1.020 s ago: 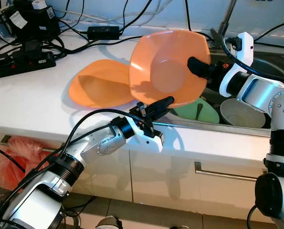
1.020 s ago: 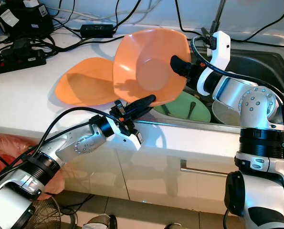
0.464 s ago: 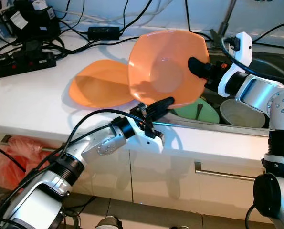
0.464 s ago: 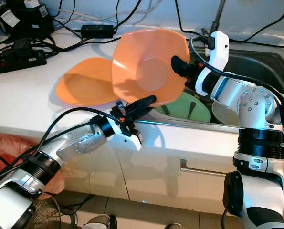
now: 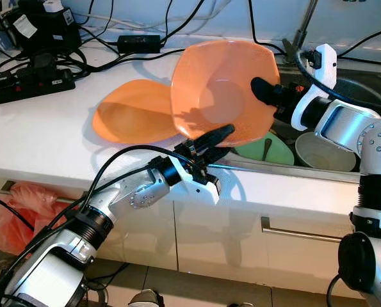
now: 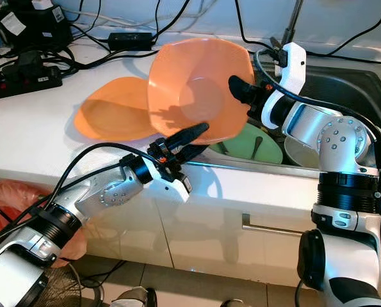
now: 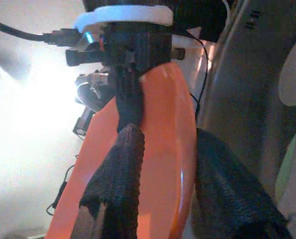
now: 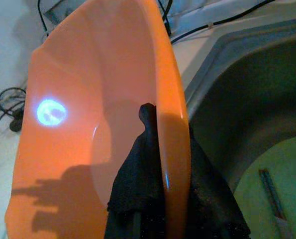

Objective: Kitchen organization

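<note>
In the left eye view our right gripper [image 5: 262,91] is clamped on the rim of the orange bowl [image 5: 219,89], tipped on edge at frame centre above the table [image 5: 43,134], beside an orange plate [image 5: 134,119]. Our left gripper [image 5: 210,141] sits at its lower rim.

The left wrist view shows its fingers [image 7: 119,186] apart, straddling that rim (just released).

The right wrist view confirms the clamp. We judge a handover is under way; next, move the open left gripper away.
</note>
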{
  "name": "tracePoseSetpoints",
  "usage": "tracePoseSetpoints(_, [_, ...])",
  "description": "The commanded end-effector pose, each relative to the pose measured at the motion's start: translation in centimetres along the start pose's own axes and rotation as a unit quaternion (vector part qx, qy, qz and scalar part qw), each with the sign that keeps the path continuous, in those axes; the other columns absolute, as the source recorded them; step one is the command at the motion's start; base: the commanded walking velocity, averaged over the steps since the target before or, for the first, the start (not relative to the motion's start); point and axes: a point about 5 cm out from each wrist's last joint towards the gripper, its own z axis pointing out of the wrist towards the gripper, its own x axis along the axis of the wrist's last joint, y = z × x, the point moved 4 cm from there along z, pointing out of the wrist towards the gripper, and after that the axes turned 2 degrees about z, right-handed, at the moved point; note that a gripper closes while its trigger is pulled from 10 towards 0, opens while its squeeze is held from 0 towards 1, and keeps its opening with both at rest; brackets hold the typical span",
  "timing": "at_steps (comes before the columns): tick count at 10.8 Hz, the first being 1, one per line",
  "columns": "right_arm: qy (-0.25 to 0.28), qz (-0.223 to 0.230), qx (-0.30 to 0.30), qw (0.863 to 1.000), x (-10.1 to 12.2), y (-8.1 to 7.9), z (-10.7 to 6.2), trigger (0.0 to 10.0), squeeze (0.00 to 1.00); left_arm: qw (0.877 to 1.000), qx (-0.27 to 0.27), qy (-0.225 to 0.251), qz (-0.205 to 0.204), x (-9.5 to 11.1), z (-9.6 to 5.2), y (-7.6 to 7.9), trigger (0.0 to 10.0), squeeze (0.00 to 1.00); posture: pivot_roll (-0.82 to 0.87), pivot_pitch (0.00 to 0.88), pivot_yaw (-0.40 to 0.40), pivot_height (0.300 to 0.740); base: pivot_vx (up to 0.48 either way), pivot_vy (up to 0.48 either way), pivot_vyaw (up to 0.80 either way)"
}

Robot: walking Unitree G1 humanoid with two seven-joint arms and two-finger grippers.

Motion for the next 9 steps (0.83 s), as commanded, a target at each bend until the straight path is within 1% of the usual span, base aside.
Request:
tracePoseSetpoints(1, [0.016, 0.002, -0.032, 0.999, 0.0, 1.0, -0.3, 0.0, 0.00, 0.997, 0.062, 0.040, -0.014, 1.5, 0.8, -2.5, 10.0, 1.00, 0.05, 0.078, -0.006, 0.740, 0.000, 0.000, 0.00])
tracePoseSetpoints(3, [0.057, 0.015, -0.064, 0.996, 0.9, 1.8, -0.2, 0.0, 0.00, 0.994, 0.078, 0.055, -0.047, 2.3, 0.9, -3.0, 10.0, 1.00, 0.05, 0.078, -0.005, 0.740, 0.000, 0.000, 0.00])
tracePoseSetpoints(5, [0.093, 0.033, -0.094, 0.991, 1.4, 2.6, -0.2, 0.0, 0.00, 0.993, 0.082, 0.052, -0.059, 2.4, 0.8, -3.0, 10.0, 1.00, 0.05, 0.078, -0.004, 0.740, 0.000, 0.000, 0.00])
tracePoseSetpoints(7, [0.131, 0.039, -0.127, 0.982, 1.8, 3.4, -0.4, 0.0, 0.00, 0.991, 0.098, 0.046, -0.083, 2.7, 1.0, -3.7, 10.0, 1.00, 0.05, 0.081, 0.000, 0.740, 0.000, 0.000, 0.00])
tracePoseSetpoints(8, [0.145, 0.025, -0.147, 0.978, 2.1, 3.8, -0.5, 0.0, 0.00, 0.987, 0.112, 0.032, -0.107, 2.7, 1.1, -4.1, 10.0, 1.00, 0.05, 0.081, 0.001, 0.740, 0.000, 0.000, 0.00])
tracePoseSetpoints(9, [0.152, 0.001, -0.178, 0.972, 2.1, 4.9, -0.9, 0.0, 0.00, 0.978, 0.132, -0.030, -0.156, 1.4, 0.8, -3.6, 10.0, 1.00, 0.06, 0.080, 0.006, 0.740, 0.000, 0.000, 0.00])
